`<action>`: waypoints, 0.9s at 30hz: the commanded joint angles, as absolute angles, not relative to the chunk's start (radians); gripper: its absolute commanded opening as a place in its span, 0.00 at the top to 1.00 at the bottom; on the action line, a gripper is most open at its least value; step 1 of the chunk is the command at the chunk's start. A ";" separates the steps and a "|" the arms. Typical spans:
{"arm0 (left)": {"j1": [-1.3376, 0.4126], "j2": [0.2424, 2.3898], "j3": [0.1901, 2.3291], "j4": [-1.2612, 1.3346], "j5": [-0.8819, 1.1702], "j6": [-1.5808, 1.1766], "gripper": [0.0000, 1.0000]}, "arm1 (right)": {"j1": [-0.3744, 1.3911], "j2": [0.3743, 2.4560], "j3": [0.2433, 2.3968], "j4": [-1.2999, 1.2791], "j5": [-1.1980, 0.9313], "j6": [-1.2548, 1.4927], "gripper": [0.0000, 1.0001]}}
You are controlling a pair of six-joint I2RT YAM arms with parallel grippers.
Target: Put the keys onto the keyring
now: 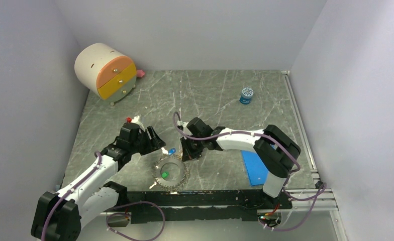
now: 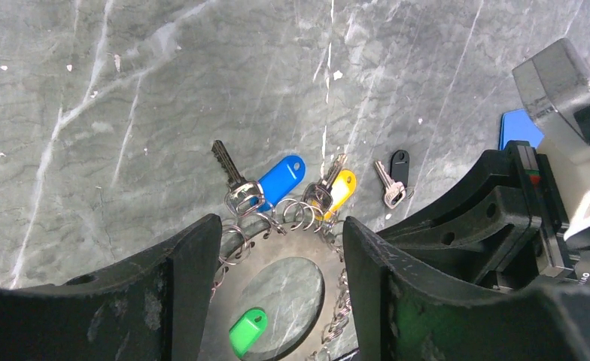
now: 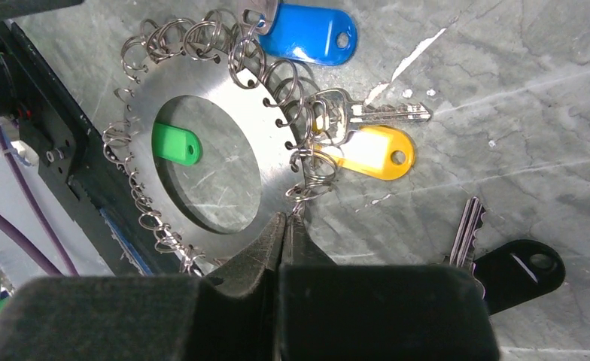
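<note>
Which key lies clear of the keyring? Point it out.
The black-tagged key: it lies alone, apart from the keyring. The blue key and yellow key sit at its rim, the green tag inside its hole.

Keyring [image 3: 202, 75] flat on the counter [image 3: 503, 90] beneath my left hand [image 2: 277, 233]; my right hand [image 3: 284, 226] at its rim, maybe touching. One key [image 3: 177, 144] inside its hole, another key [image 3: 518, 267] apart, beside my right hand.
</note>
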State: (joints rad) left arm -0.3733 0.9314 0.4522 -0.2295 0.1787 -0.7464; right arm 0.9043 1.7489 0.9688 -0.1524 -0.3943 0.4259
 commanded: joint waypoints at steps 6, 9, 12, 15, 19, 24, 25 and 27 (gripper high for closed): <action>-0.365 0.927 0.456 -0.202 0.179 -0.747 0.35 | 0.907 1.711 0.980 -0.120 -0.437 0.376 0.70; -0.364 0.930 0.453 -0.199 0.181 -0.746 0.35 | 0.908 1.720 0.975 -0.113 -0.446 0.376 0.65; -0.364 0.932 0.449 -0.195 0.181 -0.747 0.35 | 0.908 1.737 0.976 -0.107 -0.456 0.380 0.64; -0.362 0.934 0.447 -0.197 0.181 -0.746 0.35 | 0.908 1.752 0.975 -0.099 -0.455 0.392 0.64; -0.362 0.930 0.445 -0.199 0.178 -0.744 0.35 | 0.908 1.769 0.987 -0.100 -0.442 0.399 0.64; -0.360 0.928 0.445 -0.204 0.178 -0.741 0.35 | 0.908 1.788 1.000 -0.121 -0.425 0.397 0.64; -0.360 0.928 0.446 -0.205 0.178 -0.741 0.35 | 0.909 1.790 0.999 -0.123 -0.422 0.399 0.64; -0.359 0.928 0.445 -0.205 0.178 -0.741 0.35 | 0.910 1.792 0.995 -0.122 -0.420 0.403 0.64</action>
State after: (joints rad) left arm -0.3656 0.9333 0.4473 -0.2295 0.1787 -0.7456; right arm 0.9043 1.7893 0.9798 -0.1375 -0.4278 0.3931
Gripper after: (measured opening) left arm 0.649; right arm 0.358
